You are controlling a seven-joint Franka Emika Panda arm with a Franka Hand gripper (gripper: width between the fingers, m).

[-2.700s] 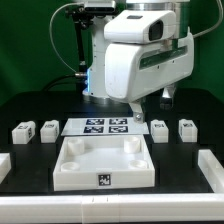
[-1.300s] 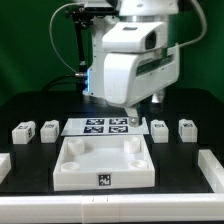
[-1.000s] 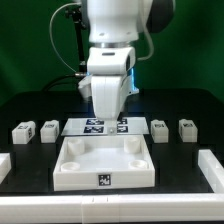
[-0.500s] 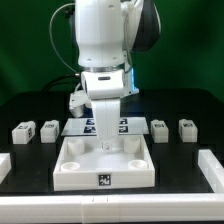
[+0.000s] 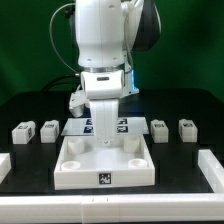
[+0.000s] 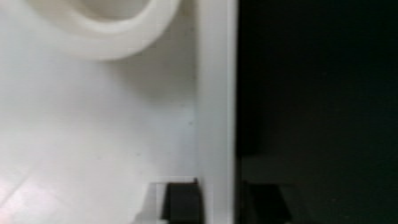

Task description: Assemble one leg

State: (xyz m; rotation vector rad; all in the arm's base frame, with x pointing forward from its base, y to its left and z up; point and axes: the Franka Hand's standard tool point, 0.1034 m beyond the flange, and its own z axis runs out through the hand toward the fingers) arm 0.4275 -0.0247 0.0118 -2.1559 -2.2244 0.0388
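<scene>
Leg (image 5: 159, 129) location? (Operator)

It rests on the table (image 5: 185, 165), just beside the panel (image 5: 75, 172) on the exterior view's right. The second leg (image 5: 186, 128) lies further out on that side. The third leg (image 5: 48, 128) and fourth leg (image 5: 22, 131) lie on the exterior view's left. None is held. (Technician)

Gripper (image 6: 219, 200) state? (Operator)

It is lowered at the panel's far wall, in front of the marker board (image 5: 122, 126). In the wrist view the fingers (image 6: 178, 203) stand one on each face of that wall with no gap visible, so the jaws are judged to be pinching the panel, not a leg. A corner hole (image 6: 116, 20) shows close by. (Technician)

Handling properties of a leg? (Operator)

Judged light, rigid and not fragile. The plastic looks smooth, so expect some slip under a weak grip. The short body gives little surface and may tip if pushed from one side. (Technician)

Recommended hold? (Operator)

Take it across two opposite flat sides, near mid-height, with the jaws centred. Leave the end that enters the corner hole free. (Technician)
</scene>
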